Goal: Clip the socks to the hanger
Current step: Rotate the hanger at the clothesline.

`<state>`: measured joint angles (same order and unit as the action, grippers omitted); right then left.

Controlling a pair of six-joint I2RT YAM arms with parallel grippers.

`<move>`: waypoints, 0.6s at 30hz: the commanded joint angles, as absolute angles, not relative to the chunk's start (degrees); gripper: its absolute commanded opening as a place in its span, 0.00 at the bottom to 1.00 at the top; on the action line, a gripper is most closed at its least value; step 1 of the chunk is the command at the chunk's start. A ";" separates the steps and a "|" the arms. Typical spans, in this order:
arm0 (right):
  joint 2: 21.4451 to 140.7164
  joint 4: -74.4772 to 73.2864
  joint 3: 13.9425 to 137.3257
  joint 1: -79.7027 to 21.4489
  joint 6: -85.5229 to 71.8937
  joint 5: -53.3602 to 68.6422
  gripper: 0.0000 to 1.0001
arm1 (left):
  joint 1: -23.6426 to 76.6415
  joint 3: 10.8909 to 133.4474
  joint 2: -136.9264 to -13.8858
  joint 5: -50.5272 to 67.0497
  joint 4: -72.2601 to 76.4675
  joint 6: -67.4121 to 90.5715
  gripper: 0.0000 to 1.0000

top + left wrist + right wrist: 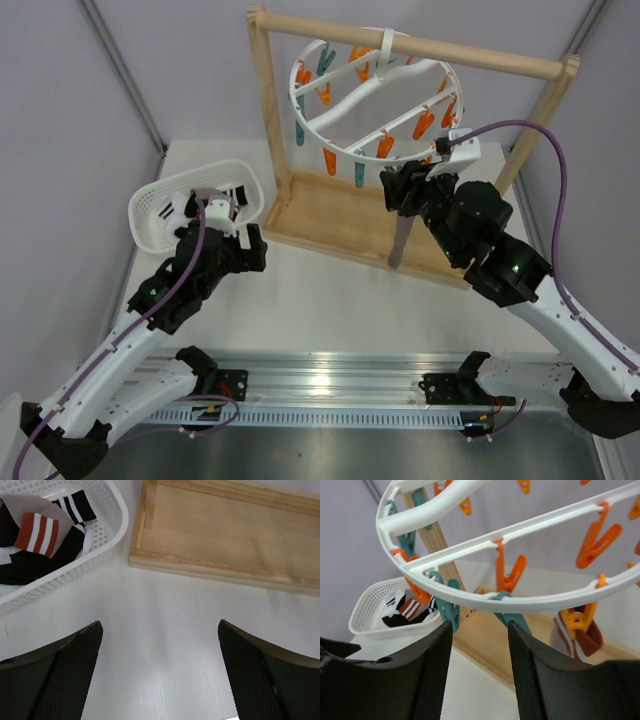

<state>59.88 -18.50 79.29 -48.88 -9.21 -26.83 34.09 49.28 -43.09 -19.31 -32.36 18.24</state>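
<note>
The hanger (345, 147), a white ring with orange and teal clips, hangs from the wooden rack's top bar. One taupe sock (398, 245) dangles from its near rim, its striped cuff (563, 635) pinched in an orange clip (577, 620). My right gripper (403, 185) is just under that rim, left of the clipped sock. It is open, with nothing between its fingers (480, 625) and a teal clip (447, 607) just beyond them. The other sock (37, 530) lies in the white basket (75, 565). My left gripper (159, 627) hovers wide open over the table beside the basket.
Black socks with white stripes (75, 505) share the basket (200, 167) at the left. The wooden rack's base tray (330, 215) sits behind both grippers, its front edge (225, 572) close ahead of the left one. Grey walls enclose the table.
</note>
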 commanded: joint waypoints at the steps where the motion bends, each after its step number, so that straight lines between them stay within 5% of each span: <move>1: 62.39 -16.88 80.33 -51.15 -8.70 -25.66 0.52 | 33.49 49.31 -42.89 -18.98 -31.99 19.42 0.99; 18: 73.12 -5.80 83.23 -62.58 -5.54 -50.53 0.52 | 33.49 49.13 -42.45 -18.98 -32.08 19.51 1.00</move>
<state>72.47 -10.74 80.36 -62.15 -6.13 -42.39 33.98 49.28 -43.07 -19.29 -32.36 18.61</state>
